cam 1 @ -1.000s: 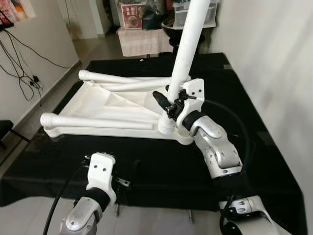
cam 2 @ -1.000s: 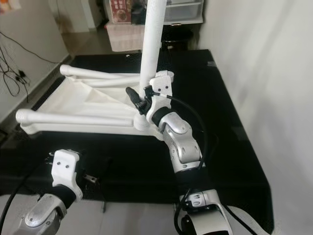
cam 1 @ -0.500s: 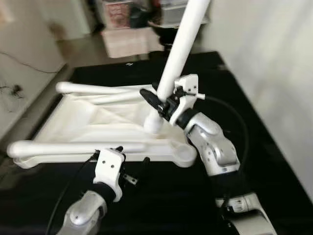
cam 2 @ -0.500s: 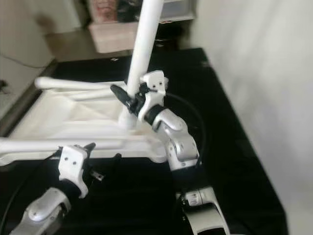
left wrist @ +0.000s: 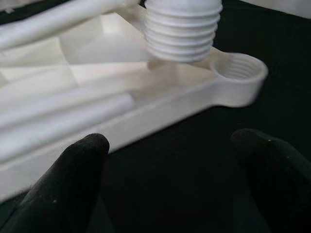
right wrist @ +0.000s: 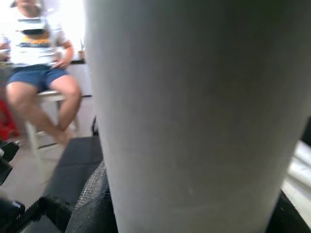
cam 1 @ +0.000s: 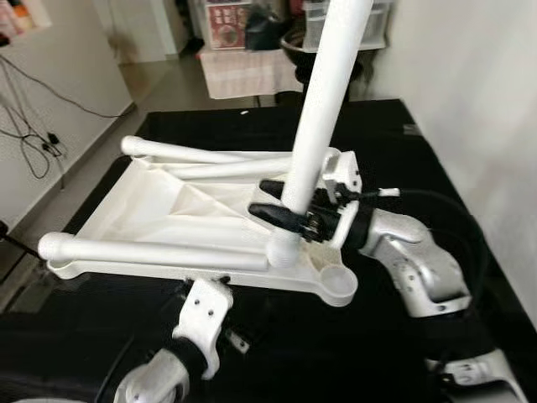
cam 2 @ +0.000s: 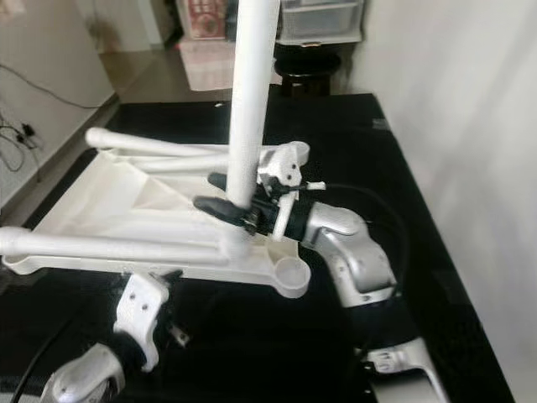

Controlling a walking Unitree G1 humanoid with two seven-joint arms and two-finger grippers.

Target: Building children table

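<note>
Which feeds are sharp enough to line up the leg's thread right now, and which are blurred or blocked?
Left wrist view: sharpest on the table leg threads and the corner socket; its own fingers are soft. Right wrist view: the leg sits too close and defocused, the background is hazy. Eye views: evenly lit, blurred by motion, right gripper readable on the leg.

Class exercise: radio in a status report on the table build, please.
Right gripper shut on upright leg. Threaded end beside corner socket, not in. Left gripper open, low, near tabletop.
</note>
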